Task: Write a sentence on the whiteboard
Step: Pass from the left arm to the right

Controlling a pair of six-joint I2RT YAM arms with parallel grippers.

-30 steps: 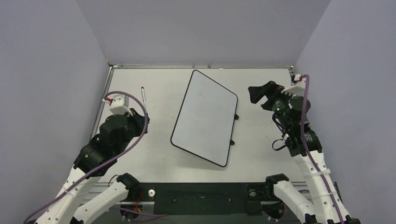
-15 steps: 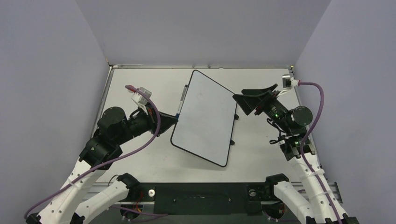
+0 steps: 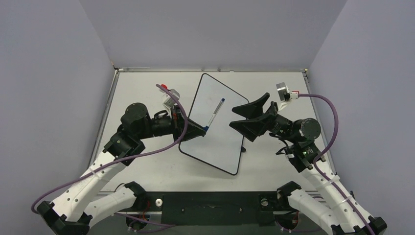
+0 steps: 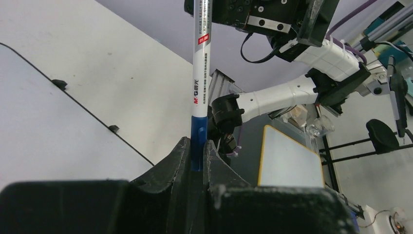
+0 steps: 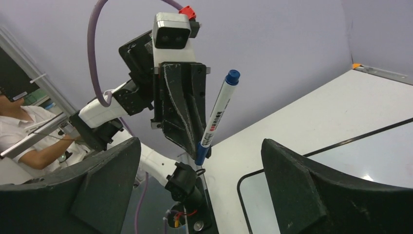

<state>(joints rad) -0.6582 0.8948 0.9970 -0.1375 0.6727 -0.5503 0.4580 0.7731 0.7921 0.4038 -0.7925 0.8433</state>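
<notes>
White pen (image 3: 214, 113), blue at both ends, is clamped at its lower blue end by the left gripper (image 3: 202, 129). Fingers are pinched tight on the barrel; the left wrist view shows both pads flush against it. The pen sticks up and away from the gripper, tilted, free end in the air. From above it lines up over the left half of the whiteboard (image 3: 220, 142); can't tell how far off the surface it is.

Whiteboard lies flat mid-table (image 3: 147, 166), turned diagonally, far corner close to the back edge. Small black feet (image 3: 243, 150) show along its right side.

Right gripper (image 3: 231, 117) is spread wide with nothing between the fingers. It sits over the board's right edge, facing the left gripper. In the right wrist view the pen and left gripper are framed between the two open fingers (image 5: 302, 190), apart from both.
</notes>
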